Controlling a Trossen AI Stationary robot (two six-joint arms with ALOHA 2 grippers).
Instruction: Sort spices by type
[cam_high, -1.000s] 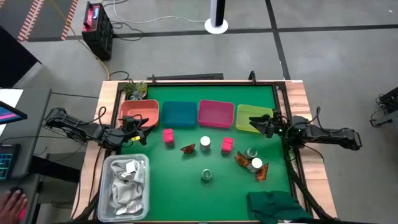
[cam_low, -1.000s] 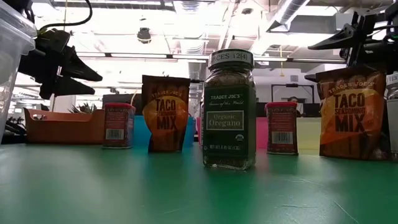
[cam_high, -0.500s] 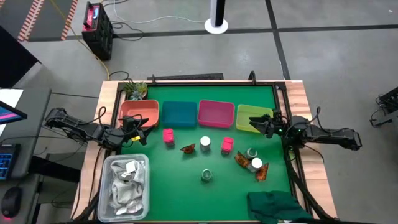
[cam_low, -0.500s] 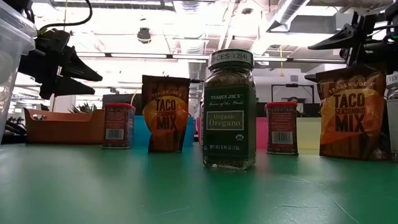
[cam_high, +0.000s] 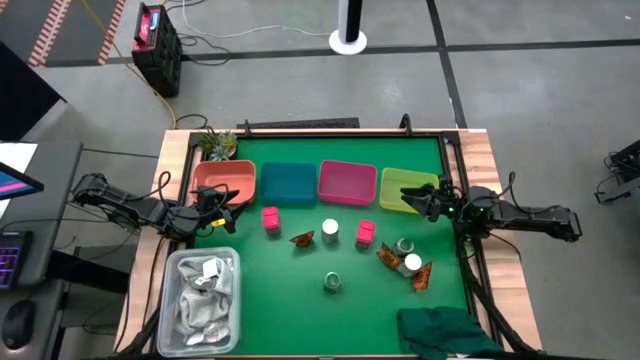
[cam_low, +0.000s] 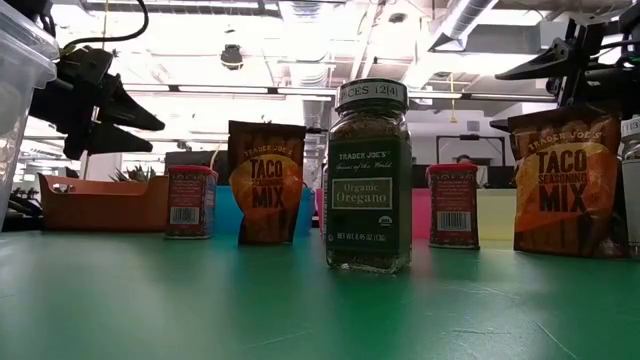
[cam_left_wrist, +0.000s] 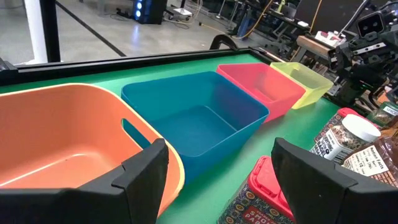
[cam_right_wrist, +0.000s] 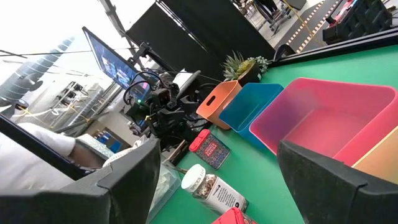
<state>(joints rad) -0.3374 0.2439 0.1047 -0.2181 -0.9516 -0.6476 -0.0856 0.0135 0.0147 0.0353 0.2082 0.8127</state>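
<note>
Nothing moved — left gripper (cam_high: 222, 213) and right gripper (cam_high: 413, 199) wide, empty.

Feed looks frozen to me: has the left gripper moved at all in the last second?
No. In the high view the left gripper sits at the same spot beside the orange bin, open and empty, as one second ago.

Bins: orange (cam_high: 224, 178), teal (cam_high: 289, 183), pink (cam_high: 347, 183), yellow-green (cam_high: 405, 187); green mat (cam_high: 300, 300).

Grey floor (cam_high: 300, 90), bright ceiling lights (cam_low: 300, 25)
</note>
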